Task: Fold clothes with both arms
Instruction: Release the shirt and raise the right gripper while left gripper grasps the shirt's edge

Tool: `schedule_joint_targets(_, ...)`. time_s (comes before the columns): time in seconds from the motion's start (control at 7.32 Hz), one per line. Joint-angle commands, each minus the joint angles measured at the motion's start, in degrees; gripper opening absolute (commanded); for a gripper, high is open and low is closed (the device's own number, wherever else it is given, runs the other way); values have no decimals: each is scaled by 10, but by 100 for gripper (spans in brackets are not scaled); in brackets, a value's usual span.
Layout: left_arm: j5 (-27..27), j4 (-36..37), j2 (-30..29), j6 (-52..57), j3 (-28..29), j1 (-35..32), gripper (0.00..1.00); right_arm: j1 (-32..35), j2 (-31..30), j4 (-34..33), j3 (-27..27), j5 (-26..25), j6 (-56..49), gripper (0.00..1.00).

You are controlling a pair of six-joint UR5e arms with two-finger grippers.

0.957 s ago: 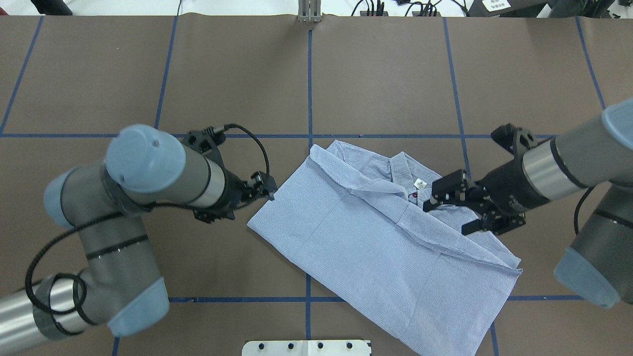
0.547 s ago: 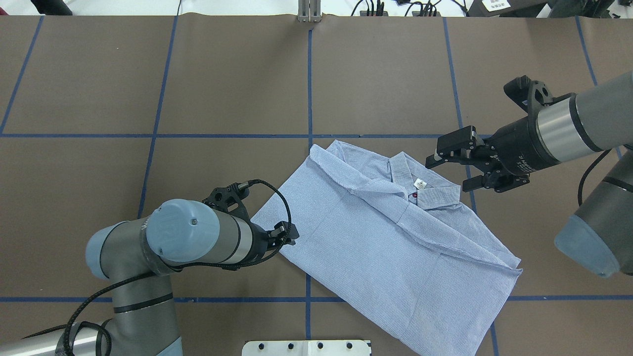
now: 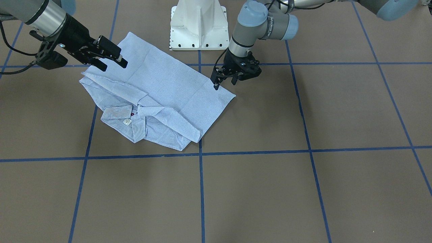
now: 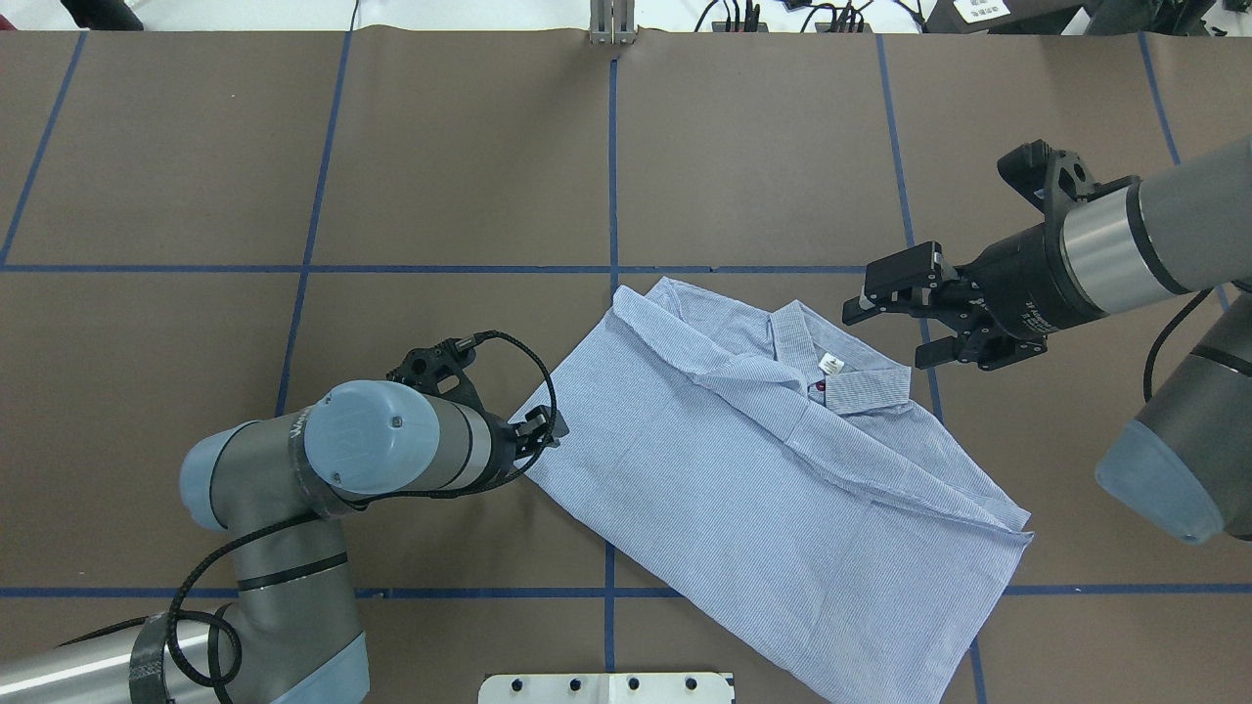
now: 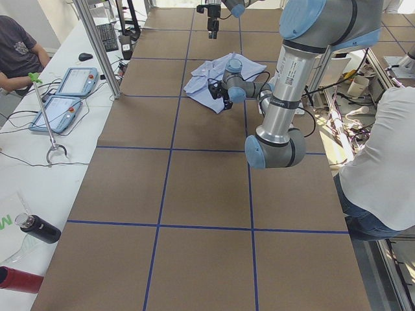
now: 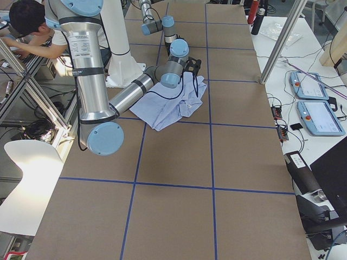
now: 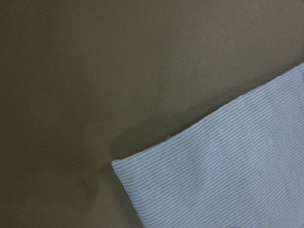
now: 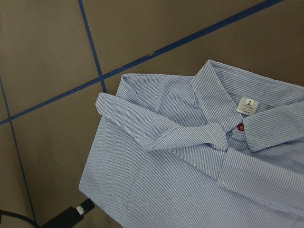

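Shirt (image 4: 773, 479) lies folded on the surface (image 4: 440, 166). Right tool (image 4: 892, 330) hangs wide open near the collar (image 4: 861, 383). Left tool (image 4: 546, 431) is at the shirt's edge; I cannot tell its width.

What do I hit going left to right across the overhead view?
left arm → left gripper, at the shirt edge → white neck label → right gripper, jaws open, off the cloth → right arm

Left arm (image 4: 284, 552): grey tubes, light blue caps, black cable (image 4: 504, 334).
Right arm (image 4: 1188, 225): grey, silver wrist band.
Fingers (image 4: 895, 284): black.
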Motion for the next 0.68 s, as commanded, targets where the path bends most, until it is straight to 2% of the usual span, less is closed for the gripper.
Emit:
schedule_joint_targets(0.0,1,-1,-1,1,22,-14,86,0,0,0,-2,-1,0,100)
schedule_joint_targets(0.27,-1,0,-2,1,27,-14,85,1,0,-1,-2,-2,0,100)
schedule_joint_targets(0.55,-5,1,-9,1,27,-14,76,3,-1,-1,-2,-1,-1,100)
